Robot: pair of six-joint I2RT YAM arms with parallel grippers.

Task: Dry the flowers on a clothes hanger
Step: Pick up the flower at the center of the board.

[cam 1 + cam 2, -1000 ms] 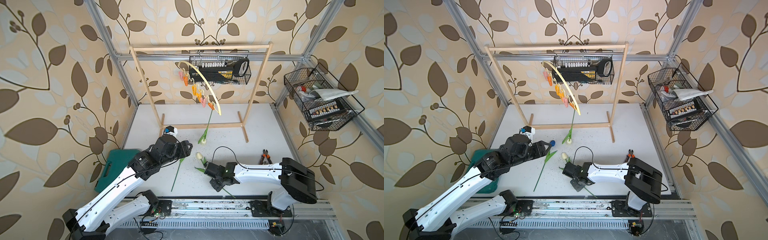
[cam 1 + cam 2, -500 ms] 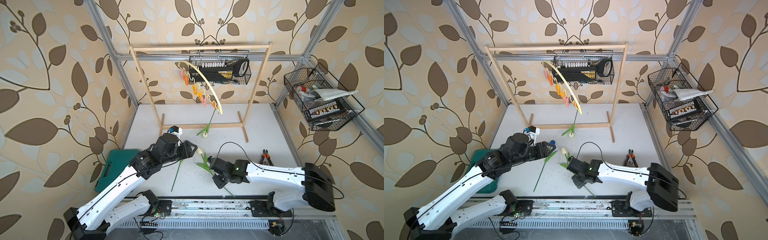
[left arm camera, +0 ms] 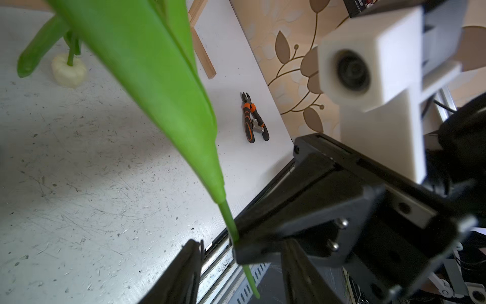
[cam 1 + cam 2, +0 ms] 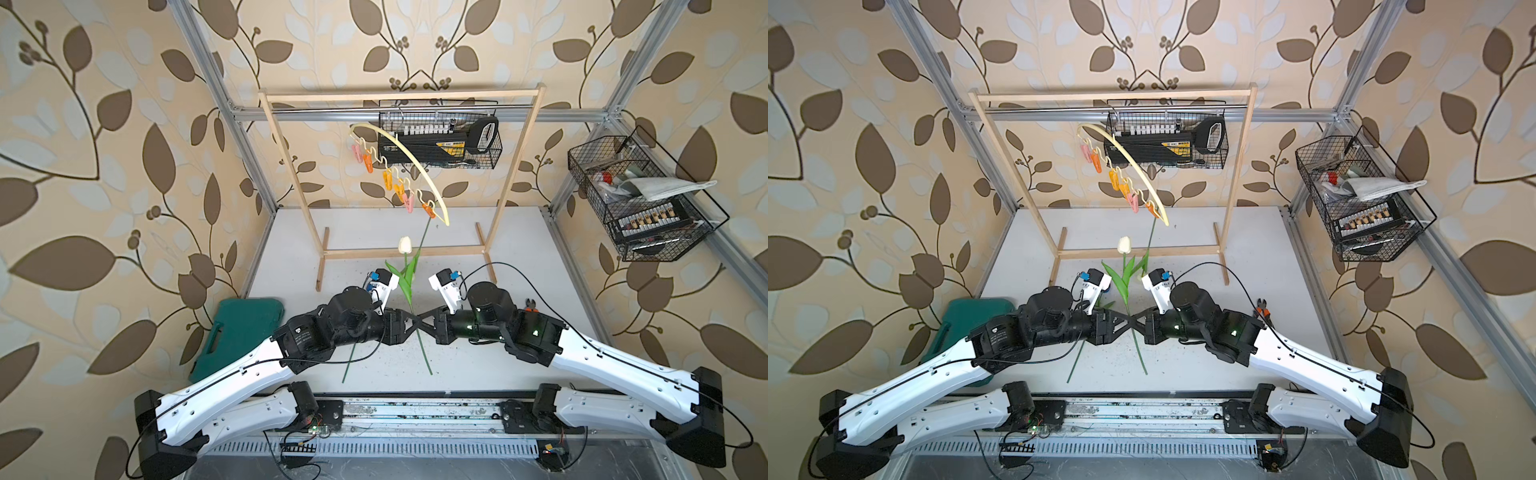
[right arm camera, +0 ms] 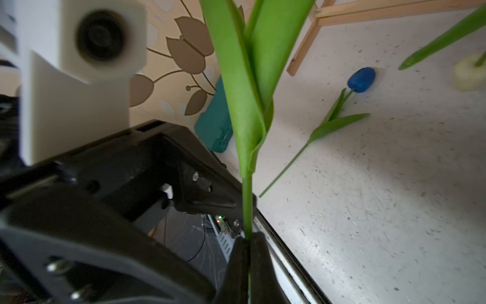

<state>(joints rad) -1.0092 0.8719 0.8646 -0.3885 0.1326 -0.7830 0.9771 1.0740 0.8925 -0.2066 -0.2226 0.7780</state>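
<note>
Clamping its jaws together on the thin stem of a cream-white tulip [image 4: 406, 277], the right gripper [image 4: 424, 323] is holding the flower upright at the centre of both top views. The flower's head [image 4: 404, 245] is pointing toward the upper part of the frame, and the stem's cut end is hanging below the grip. Reaching in from the left of the frame, the left gripper [image 4: 409, 324] is meeting it tip to tip. In the left wrist view its fingers [image 3: 181, 273] are standing apart, with the stem passing between them.

Above centre, the clothes hanger [image 4: 430, 190] is hanging slantwise from the wooden rack [image 4: 399, 96]. The orange clothespin [image 4: 430, 210] at its lower end is gripping a second tulip [image 4: 422, 237] head down. Its pale head [image 3: 69, 69] is sitting right at the table [image 4: 519, 266], though I cannot tell whether they are touching.

The blue tulip [image 5: 361, 79] is lying flat on the table, its stem end showing below the left arm at lower centre.
</note>
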